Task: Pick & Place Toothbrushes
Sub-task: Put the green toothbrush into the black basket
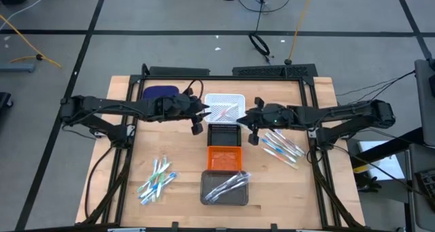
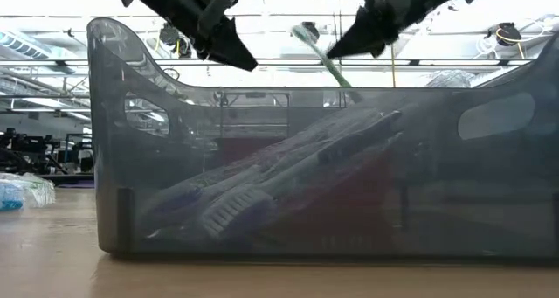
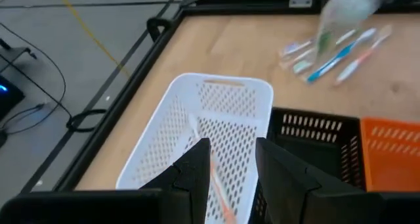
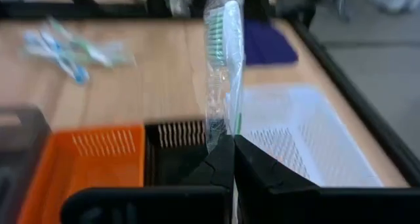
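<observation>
My right gripper is shut on a green toothbrush in a clear wrapper, held above the black tray; the low view shows it too. My left gripper stands open over the white tray, where a red toothbrush lies on the bottom. More toothbrushes lie in loose piles on the table at the near left and at the right. Some also lie in the grey tray. My right gripper pinches the wrapped green toothbrush by its handle between the two fingers. The bristled head sticks out beyond the fingertips. The toothbrush is lifted clear of the trays and slants in the low view, head uppermost.
White, black, orange and grey trays stand in a row from far to near down the table's middle. A dark blue pad lies at the far left. The black frame rails border the table.
</observation>
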Tool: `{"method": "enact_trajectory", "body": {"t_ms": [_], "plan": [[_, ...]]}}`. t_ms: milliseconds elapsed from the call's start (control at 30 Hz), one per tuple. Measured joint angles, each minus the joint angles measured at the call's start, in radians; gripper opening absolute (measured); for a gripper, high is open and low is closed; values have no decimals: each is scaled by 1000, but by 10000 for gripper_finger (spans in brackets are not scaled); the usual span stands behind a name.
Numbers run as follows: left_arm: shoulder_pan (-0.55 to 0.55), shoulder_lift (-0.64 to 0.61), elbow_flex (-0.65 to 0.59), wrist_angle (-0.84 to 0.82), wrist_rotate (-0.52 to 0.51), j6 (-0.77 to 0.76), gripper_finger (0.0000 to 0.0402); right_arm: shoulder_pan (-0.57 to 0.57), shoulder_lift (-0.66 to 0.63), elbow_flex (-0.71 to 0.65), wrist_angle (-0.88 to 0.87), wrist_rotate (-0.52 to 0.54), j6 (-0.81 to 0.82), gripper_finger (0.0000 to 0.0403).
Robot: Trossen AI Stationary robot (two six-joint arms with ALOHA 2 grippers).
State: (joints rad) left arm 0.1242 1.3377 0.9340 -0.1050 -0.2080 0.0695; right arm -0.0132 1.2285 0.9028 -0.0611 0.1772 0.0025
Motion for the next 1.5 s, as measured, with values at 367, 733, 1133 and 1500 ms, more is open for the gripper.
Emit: {"method": "enact_trajectory", "body": {"t_ms": [367,733,1133,1500], "plan": [[-18,19,0,176,182,-26,124,40,32,0,300,-52,-119,0],[-87,101,0,387,188,-19,124,42,68,-1,395,-52,-146,0],[-98,130,1,463,249,-43,81,42,80,-8,432,-53,-149,0],[-98,130,1,404,235,-75,7,39,69,-27,415,-47,-162,0]]}}
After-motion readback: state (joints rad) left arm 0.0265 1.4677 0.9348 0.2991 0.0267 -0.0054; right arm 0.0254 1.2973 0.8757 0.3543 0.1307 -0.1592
